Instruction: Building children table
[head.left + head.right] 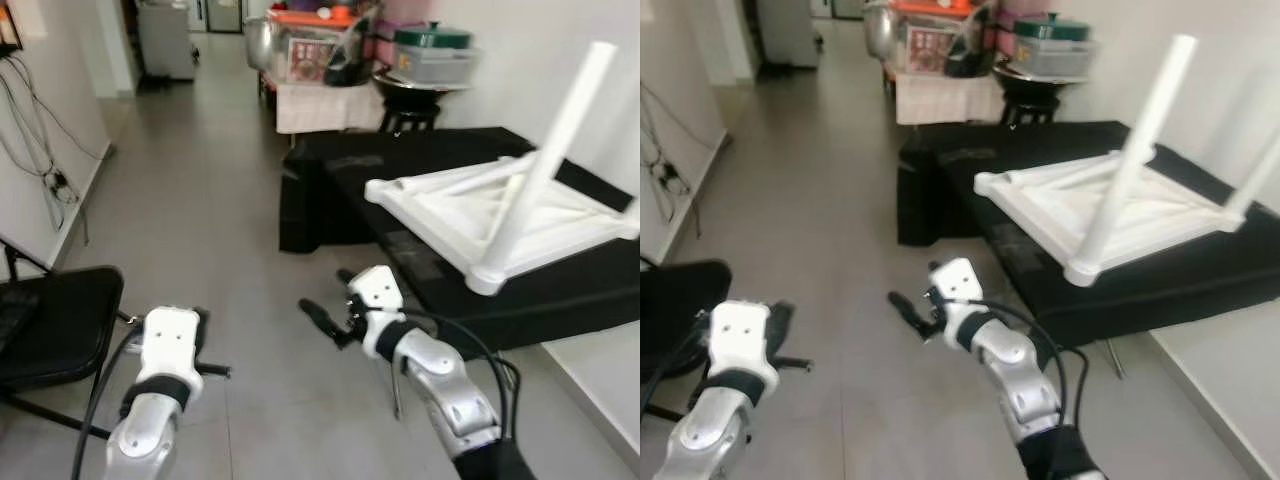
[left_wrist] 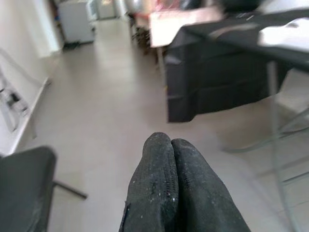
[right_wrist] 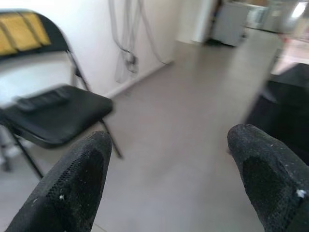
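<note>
Kids table: white plastic children's table [image 1: 500, 205], flipped upside down on black low platform [image 1: 560, 285] at 2 o'clock, legs up.
Left claw [image 2: 171, 145]: fingers pressed together, over grey floor [image 1: 200, 200].
Right claw [image 3: 169, 159]: spread wide, holding nothing.
Chair: black folding chair [image 1: 50, 325] at 9 o'clock.

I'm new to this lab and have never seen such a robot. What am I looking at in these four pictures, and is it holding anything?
This is a walking humanoid robot with two silver arms. The two wide pictures come from a stereo camera on its head, looking forward and down. The other two come from cameras on its wrists, looking along each gripper's black fingers.

The left gripper is shut and empty, its fingers pressed together. The right gripper is open and empty too, its fingers spread apart.

Ahead on the right, a white children's table lies upside down on a black-covered platform, with its legs sticking up. A black folding chair stands on the robot's left, on the grey tiled floor.
</note>
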Robot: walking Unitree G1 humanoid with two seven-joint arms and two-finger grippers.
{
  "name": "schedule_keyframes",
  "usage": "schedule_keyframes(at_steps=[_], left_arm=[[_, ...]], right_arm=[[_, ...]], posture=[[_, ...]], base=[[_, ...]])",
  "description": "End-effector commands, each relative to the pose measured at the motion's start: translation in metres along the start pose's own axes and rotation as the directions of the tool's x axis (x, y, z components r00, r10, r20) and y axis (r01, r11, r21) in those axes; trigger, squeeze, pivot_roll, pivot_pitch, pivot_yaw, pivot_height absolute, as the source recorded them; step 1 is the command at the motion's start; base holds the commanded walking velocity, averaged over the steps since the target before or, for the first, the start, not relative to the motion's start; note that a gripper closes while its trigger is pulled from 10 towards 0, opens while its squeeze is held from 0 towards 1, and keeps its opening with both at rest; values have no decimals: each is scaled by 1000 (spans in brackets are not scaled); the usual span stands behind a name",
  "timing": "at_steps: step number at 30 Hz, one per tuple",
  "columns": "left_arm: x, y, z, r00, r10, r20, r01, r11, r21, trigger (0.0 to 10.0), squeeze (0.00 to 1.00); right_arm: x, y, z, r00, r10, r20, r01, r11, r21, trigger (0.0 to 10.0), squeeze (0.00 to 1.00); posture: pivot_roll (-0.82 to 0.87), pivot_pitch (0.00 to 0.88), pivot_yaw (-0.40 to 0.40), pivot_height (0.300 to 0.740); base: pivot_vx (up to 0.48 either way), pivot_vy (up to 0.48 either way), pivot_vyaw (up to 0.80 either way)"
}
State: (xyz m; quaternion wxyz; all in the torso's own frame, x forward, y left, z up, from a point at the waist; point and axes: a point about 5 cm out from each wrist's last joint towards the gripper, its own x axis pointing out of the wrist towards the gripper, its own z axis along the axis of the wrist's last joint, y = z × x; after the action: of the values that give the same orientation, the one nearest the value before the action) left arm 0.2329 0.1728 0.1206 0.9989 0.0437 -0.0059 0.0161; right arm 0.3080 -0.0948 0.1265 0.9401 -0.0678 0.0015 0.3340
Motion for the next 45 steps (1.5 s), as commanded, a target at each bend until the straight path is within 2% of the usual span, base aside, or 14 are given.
schedule_keyframes(at_steps=[1,27,32,45], left_arm=[[1,-2,1,1000,-12,2,12,1000,2,10000,0],[0,-3,5,1000,-10,8,10,1000,-6,10000,0],[-4,0,4,1000,15,3,-15,1000,-11,10000,0],[-5,2,3,1000,23,-1,-23,1000,-19,10000,0]], right_arm=[[-1,-4,-1,1000,-6,-13,6,1000,-2,10000,0],[-2,-6,1,1000,-11,-16,12,1000,10,10000,0],[-4,-12,-1,995,-93,-34,94,996,7,10000,0],[-4,-13,-1,993,-107,-41,108,994,10,10000,0]], posture=[[-277,0,-74,740],[-264,2,-80,740],[-272,7,-79,740],[-273,12,-78,740]], base=[[266,0,0],[265,0,0],[0,0,0],[0,0,0]])
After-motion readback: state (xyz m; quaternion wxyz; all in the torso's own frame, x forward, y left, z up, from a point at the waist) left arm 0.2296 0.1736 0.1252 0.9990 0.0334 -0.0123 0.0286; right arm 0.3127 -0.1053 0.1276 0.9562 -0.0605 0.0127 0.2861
